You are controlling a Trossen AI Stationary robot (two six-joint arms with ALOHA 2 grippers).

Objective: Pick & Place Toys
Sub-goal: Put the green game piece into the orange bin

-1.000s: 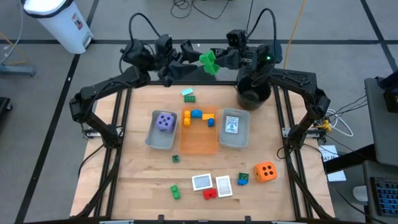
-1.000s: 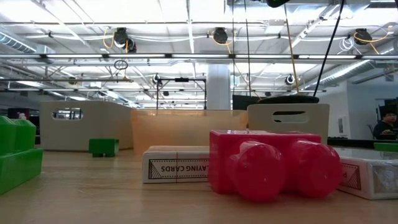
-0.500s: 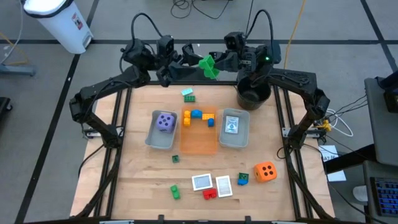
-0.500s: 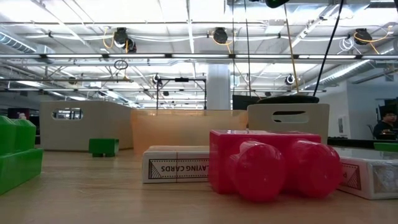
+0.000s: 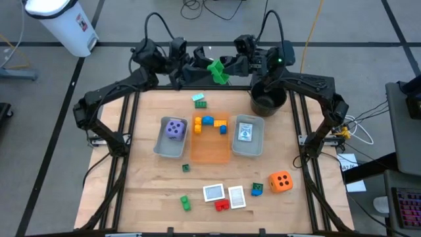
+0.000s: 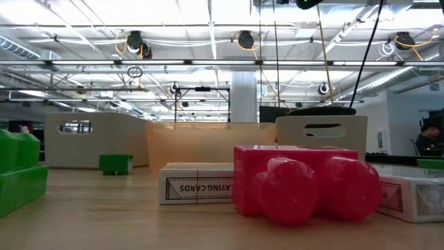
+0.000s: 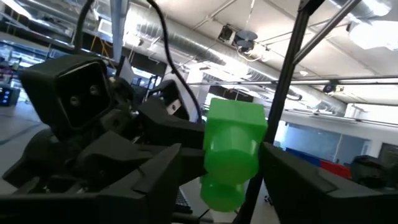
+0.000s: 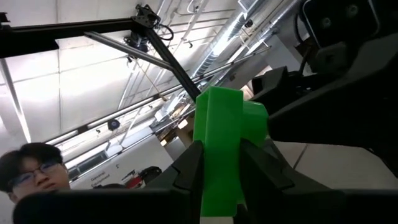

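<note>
A green brick [image 5: 216, 70] is held high above the table's far edge, between my two arms. My right gripper [image 5: 227, 66] is shut on it and reaches in from the right. My left gripper [image 5: 201, 66] is open and comes from the left. Its two fingers [image 7: 158, 180] stand on either side of the brick [image 7: 231, 149], with a gap showing. On the table, a purple die [image 5: 174, 129] lies in the left grey tray. Several bricks lie in the orange tray [image 5: 210, 151]. An orange die [image 5: 281, 182], cards [image 5: 214, 192] and a red brick [image 5: 222, 205] lie near the front edge. My right gripper pinches the green brick between its two fingers [image 8: 186, 168], on two opposite sides of its lower part [image 8: 217, 186]. The fingers come about level from the table's right. The brick is lifted clear, high above the far edge, its free end sticking out toward my left gripper.
A black round bucket [image 5: 268, 102] stands at the far right, below my right arm. The right grey tray [image 5: 248, 137] holds a card. A green and teal brick [image 5: 198, 100] lies behind the trays. Small green bricks [image 5: 185, 203] lie at the front left.
My right gripper has kept the green brick in about the same place. My left gripper has also stayed in about the same place, so the two grippers stand about as close together as before, with the brick between the left fingers.
</note>
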